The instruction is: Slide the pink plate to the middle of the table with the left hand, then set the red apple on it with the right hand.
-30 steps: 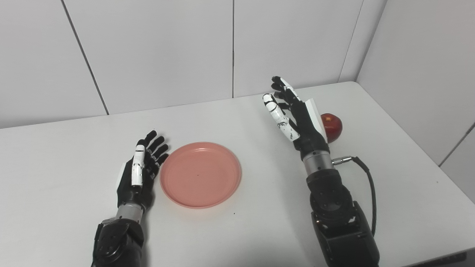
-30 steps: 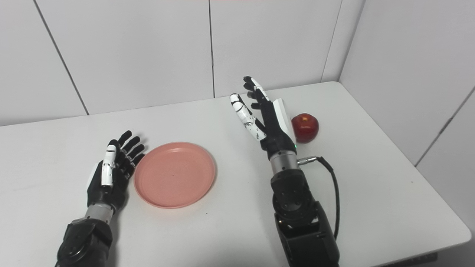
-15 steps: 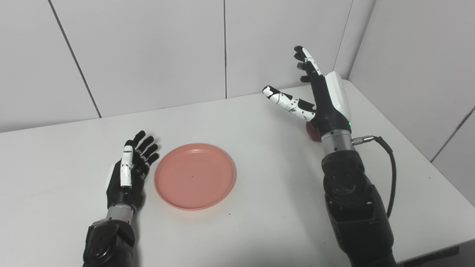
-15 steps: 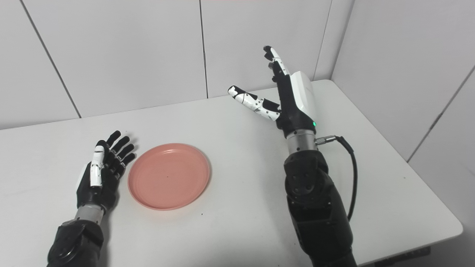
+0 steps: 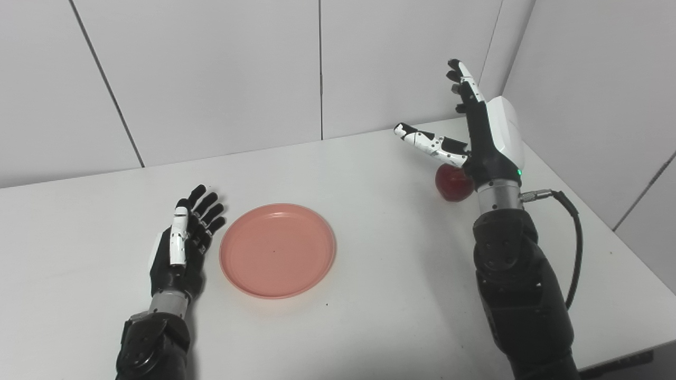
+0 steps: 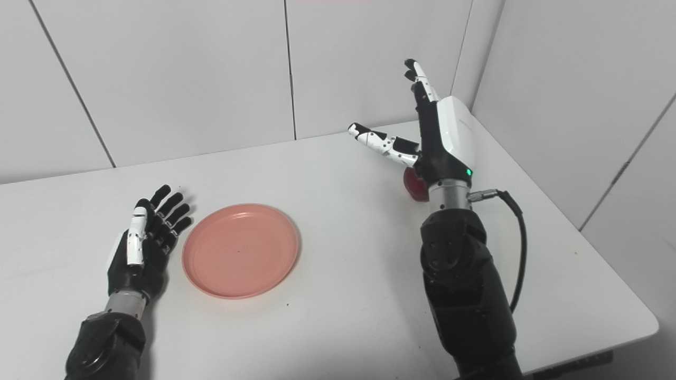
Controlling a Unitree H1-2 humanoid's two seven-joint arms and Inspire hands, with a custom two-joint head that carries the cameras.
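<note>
Walls (image 5: 222, 74) of pale grey panels with thin dark seams close the room behind the tabletop and on its right, meeting in a corner above the tabletop's far right end. White tabletop (image 5: 380, 253) fills the lower part of both views, matte and bare of marks apart from a small dark speck just in front of the pink plate. Right arm rises from the tabletop's near right edge, black and bulky, a black cable looping off its wrist. Pink plate (image 5: 278, 250) lies flat left of the tabletop's middle. Right hand (image 5: 483, 137) is raised above the tabletop's far right part, its fingers (image 5: 465, 84) pointing up and the thumb stretched out to the left, spread wide and holding nothing. Left hand (image 5: 182, 248) rests on the tabletop just left of the plate, palm toward it, fingers apart and empty. Red apple (image 5: 453, 182) sits on the tabletop below and behind the right hand, partly hidden by the wrist.
</note>
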